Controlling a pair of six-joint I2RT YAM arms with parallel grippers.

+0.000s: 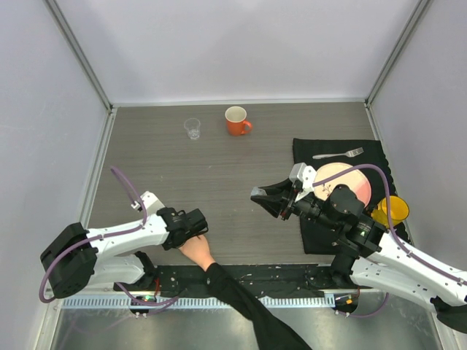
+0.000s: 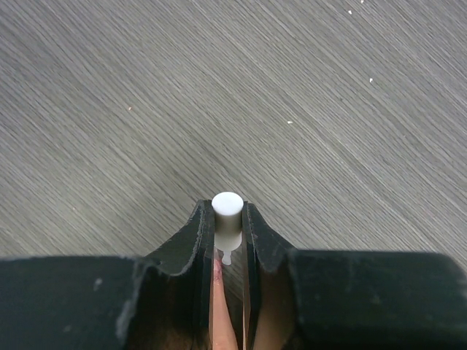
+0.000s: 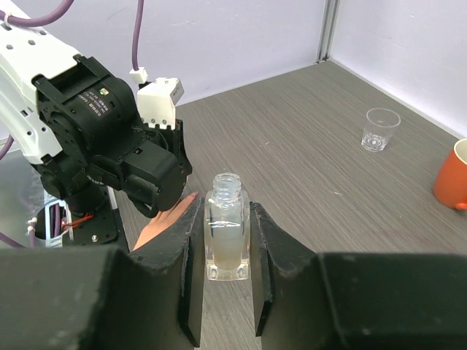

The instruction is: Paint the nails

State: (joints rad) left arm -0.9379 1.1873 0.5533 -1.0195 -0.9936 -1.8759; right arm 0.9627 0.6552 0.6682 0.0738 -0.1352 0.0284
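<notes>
The grey wood-grain table carries everything, and places here are given from the orange mug toward its far side. The left arm lies well to the near left of the mug; the right arm lies well to the near right. A black mat sits right of the mug and runs nearer the arms. On the mat lie a pink plate, a fork and a yellow cup, the cup farthest from the mug.

A bare hand in a black sleeve rests flat, well apart from the mug, nearer and slightly left. Its fingers reach under the left gripper, so the nails are hidden or too small to make out. A small clear cup stands near the mug's left.

The right gripper, nearer than the mug and a little right, has its jaws closed on an upright clear bottle; the bottle is uncapped and holds pale liquid. The left gripper's jaws stand narrow, clamped on a white cap with a short white stem below; a sliver of skin shows between the jaws beneath it.
</notes>
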